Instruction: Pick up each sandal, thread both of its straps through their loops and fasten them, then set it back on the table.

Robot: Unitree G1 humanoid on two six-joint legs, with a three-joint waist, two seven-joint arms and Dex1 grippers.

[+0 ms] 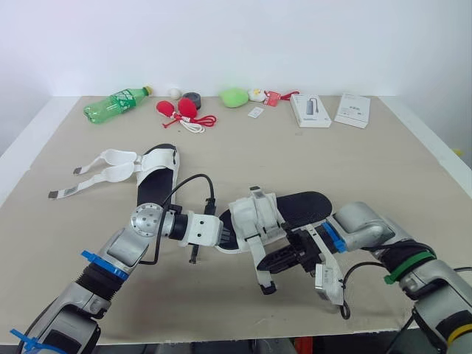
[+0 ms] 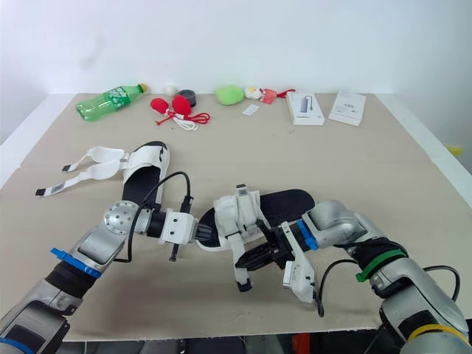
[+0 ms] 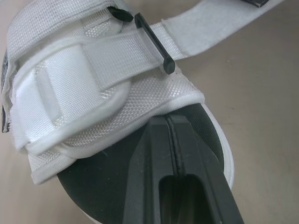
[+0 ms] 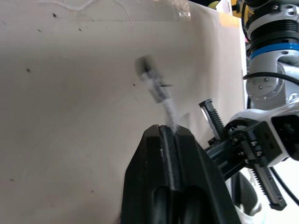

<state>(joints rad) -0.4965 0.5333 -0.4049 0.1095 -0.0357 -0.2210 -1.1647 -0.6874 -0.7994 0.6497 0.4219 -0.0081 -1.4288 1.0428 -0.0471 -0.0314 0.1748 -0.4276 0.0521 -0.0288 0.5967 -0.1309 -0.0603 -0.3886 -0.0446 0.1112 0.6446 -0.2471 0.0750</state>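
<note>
White webbing is the thing to mind here. The right jaws are pinched together on the free strap (image 1: 259, 267) of the sandal (image 1: 295, 208), near its dark tip. The left jaws are shut on nothing, their tips pressed on top of the footbed at the opposite end. The sandal sits at the near middle of the worktop (image 1: 369, 162), between the two arms. Whether it rests on the surface or is lifted just off it I cannot tell.

The step in hand looks like fastening this strap. To do it well, hold the left jaws firm so the sole does not twist. Draw the strap taut and straight, then fold it back flat over the upper so the fastening faces meet squarely. A slack or skewed pull would likely leave a bulge or let the strap slip from the loop (image 3: 154, 44).

The sandal has a black footbed and a white woven upper. One strap lies flat across the upper, beside the thin black bar of the loop. The second sandal (image 1: 158, 177) lies well apart at the left rear, its straps (image 1: 114, 175) spread loose.
</note>
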